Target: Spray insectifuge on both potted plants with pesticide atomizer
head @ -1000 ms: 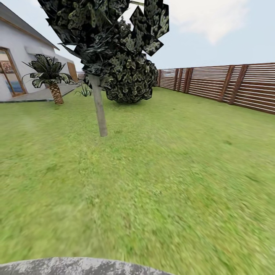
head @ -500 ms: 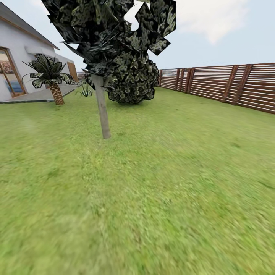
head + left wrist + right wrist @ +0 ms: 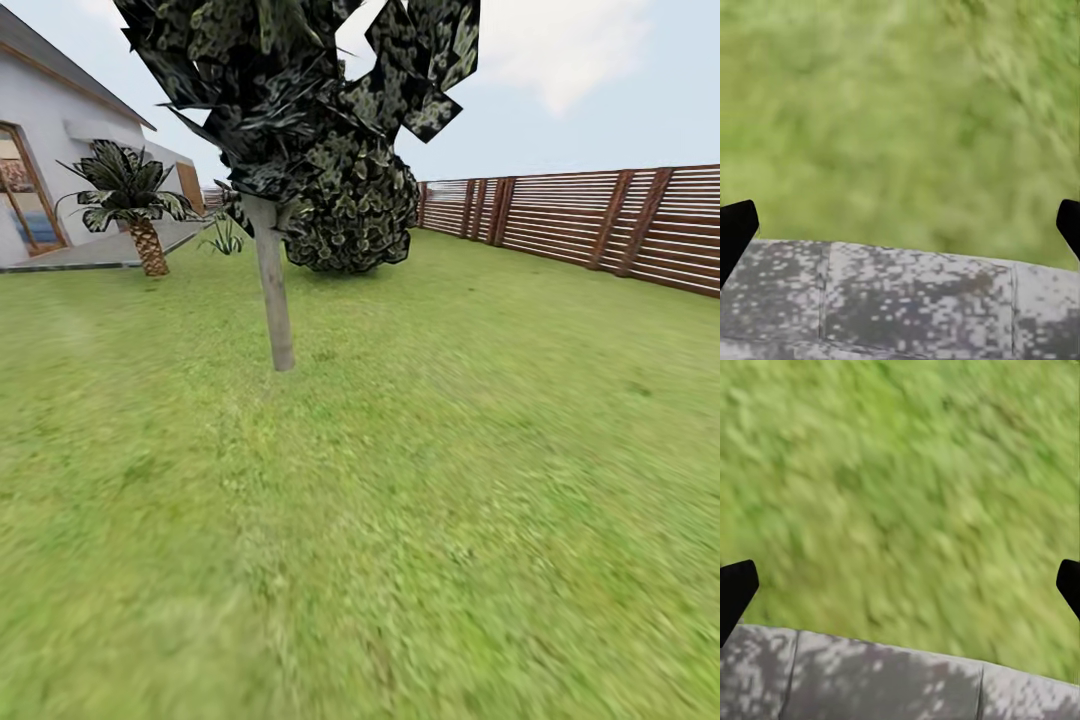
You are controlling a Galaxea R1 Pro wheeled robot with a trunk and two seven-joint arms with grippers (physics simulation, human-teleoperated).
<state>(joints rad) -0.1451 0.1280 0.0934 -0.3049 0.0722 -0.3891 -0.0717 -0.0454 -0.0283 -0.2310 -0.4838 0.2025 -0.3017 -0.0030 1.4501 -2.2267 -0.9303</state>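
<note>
The garden lawn takes most of the head view, with a brown slatted fence along its right side and a white house at the far left. A tree with a pale trunk stands near the middle, a dark shrub behind it, and a small palm beside the house.

In the left wrist view, the left end effector is spread wide and holds nothing, above grass and grey mottled paving. The right end effector is also spread wide and empty, over grass and paving.
</note>
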